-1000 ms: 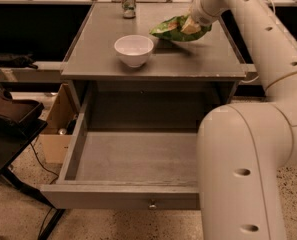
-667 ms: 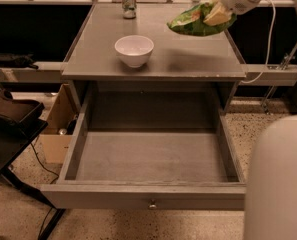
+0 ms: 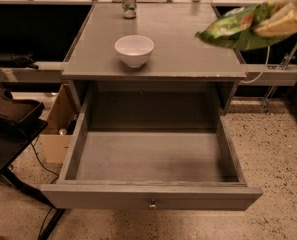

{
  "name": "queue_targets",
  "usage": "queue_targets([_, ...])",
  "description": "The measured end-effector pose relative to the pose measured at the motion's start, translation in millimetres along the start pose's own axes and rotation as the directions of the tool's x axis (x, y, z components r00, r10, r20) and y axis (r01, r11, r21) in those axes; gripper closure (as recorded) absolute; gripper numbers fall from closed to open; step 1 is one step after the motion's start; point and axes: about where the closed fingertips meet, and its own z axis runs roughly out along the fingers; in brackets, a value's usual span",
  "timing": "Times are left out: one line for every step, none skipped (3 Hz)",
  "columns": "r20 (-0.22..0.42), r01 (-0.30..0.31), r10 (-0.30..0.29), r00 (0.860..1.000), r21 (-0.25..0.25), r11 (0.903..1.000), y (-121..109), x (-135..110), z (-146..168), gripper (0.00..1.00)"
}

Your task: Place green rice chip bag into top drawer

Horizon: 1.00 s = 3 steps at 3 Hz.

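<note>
Grey wood fills my feed: the table [image 3: 188, 59] sits square in the middle, and I'll call everything off it. Under the table's top, the top drawer [image 3: 113, 196] is pulled well out toward me, its flat front panel nearest the camera and its bare floor open to view. Speckled floor [image 3: 273, 149] runs off to the right of the table. Left of the table, low down, a cardboard box [image 3: 55, 129] leans in beside the table's leg, and a black stand [image 3: 13, 115] sits further left. Now the one I care about: the green rice chip bag [image 3: 228, 31] is up in the air over the table's right edge, clear of the surface and tilted, its free end drooping left. The gripper [image 3: 280, 14] is at the top right, just past the table's right edge, its tan fingers [image 3: 283, 26] clamped onto the bag's right end. On the table's near left part, a white bowl [image 3: 134, 50] stands upright. At the table's far edge, a can [image 3: 129, 1]. Below the table's front, a small round knob [image 3: 152, 204] sits mid-panel on the drawer
</note>
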Motion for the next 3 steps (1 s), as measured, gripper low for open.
queue_targets([0.098, -0.004, 0.014, 0.995, -0.101, 0.9948, 76.0, 7.7, -9.2, 1.00])
queue_targets([0.172, -0.045, 0.072, 0.982, -0.154, 0.9871, 143.2, -36.9, 9.5, 1.00])
queue_targets([0.096, -0.120, 0.140, 0.985, -0.194, 0.9736, 183.5, -61.8, 59.1, 1.00])
